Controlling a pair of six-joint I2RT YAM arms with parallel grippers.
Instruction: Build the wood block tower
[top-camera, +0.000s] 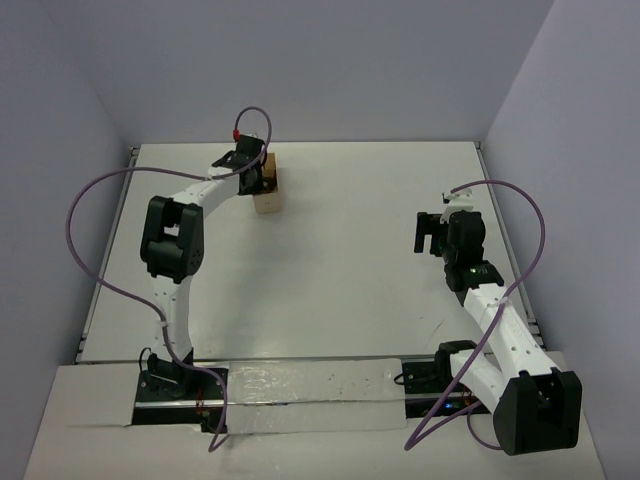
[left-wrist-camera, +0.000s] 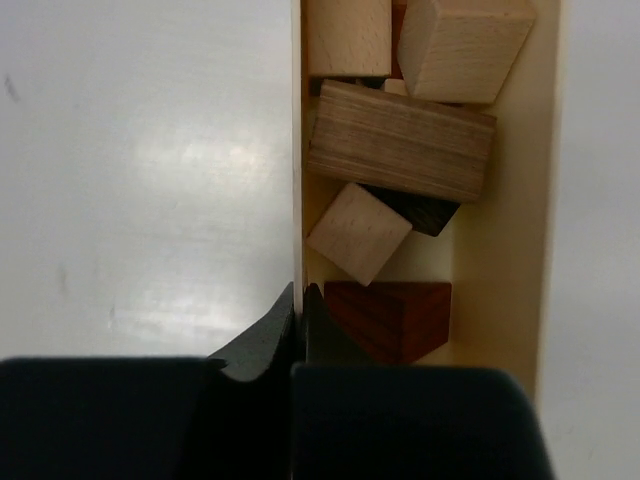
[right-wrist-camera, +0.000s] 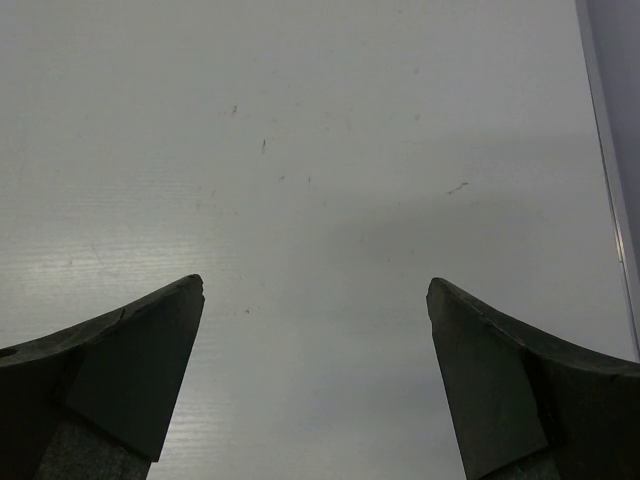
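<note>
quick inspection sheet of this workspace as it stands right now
surface: white table, faint scuffs, carries only the box
job's things: blocks loose in the box, tan, brown and reddish; no tower yet
clutter: nothing seen
grippers: left gripper shut on a box wall; right gripper open over bare table
cables: purple cable looping off each arm
surroundings: plain pale walls
</note>
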